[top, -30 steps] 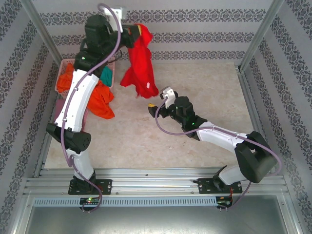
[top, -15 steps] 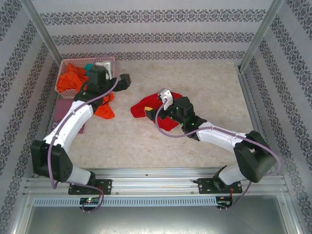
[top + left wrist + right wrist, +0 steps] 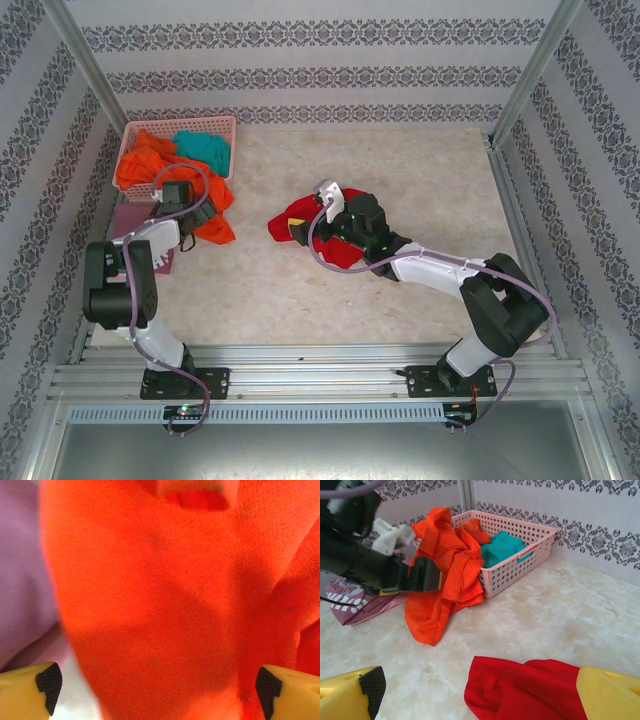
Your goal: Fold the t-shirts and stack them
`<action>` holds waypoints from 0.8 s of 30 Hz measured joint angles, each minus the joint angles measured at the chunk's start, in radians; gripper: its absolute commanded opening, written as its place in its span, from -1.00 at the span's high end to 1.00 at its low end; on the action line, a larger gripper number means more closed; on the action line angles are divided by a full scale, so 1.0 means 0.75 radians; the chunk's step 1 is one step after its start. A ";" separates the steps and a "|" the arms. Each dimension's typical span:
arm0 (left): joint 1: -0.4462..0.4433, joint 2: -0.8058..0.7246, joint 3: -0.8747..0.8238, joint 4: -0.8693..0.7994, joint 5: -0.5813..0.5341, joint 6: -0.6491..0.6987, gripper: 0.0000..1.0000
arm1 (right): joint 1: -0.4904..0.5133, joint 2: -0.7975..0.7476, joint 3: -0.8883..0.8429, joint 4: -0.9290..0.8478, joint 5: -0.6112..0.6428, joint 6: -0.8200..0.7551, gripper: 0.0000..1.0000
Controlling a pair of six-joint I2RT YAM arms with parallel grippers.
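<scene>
1 second ago the left arm stood tall and held the soft, plain bright red t-shirt point(image 3: 282, 226) high over the far side of the pale marbled table point(image 3: 420, 170). The red t-shirt now lies crumpled on the table near its middle, and nothing grips it. The left arm has let go and folded back low, with its elbow down near its base. The left gripper point(image 3: 188, 208) sits at the soft orange t-shirt point(image 3: 215, 228) that spills over the near rim of the pink plastic lattice basket point(image 3: 232, 140).

In the left wrist view the left gripper point(image 3: 160, 692) has its 2 yellow fingertips point(image 3: 30, 685) spread to the frame's corners. Orange cloth lies close between them, not pinched.

The right arm still stretches low across the table. The right gripper point(image 3: 303, 230) is over the red t-shirt. In the right wrist view its 2 fingers point(image 3: 350, 695) stand wide apart, with a fold of the red t-shirt point(image 3: 530, 690) lying just beside the right one.

A folded teal t-shirt point(image 3: 502, 547) rests in the basket point(image 3: 540, 535). A dusty maroon t-shirt with white print point(image 3: 355, 602) lies flat on the table beside the orange t-shirt point(image 3: 445, 565).
</scene>
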 measured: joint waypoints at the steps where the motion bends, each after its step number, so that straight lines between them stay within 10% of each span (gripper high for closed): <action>1: 0.000 0.031 0.015 0.011 0.016 -0.013 -0.93 | 0.000 0.000 0.000 0.000 0.001 0.000 -0.96; 8: 0.000 0.141 0.086 0.109 0.119 -0.097 0.97 | 0.000 -0.001 0.000 -0.001 0.001 0.000 -0.96; 16: 0.001 -0.017 0.138 0.103 0.153 -0.116 1.00 | 0.000 -0.002 0.000 -0.002 0.001 0.000 -0.96; 24: 0.010 0.048 0.739 0.017 0.127 -0.031 1.00 | 0.001 -0.002 0.000 -0.002 -0.006 0.019 -0.96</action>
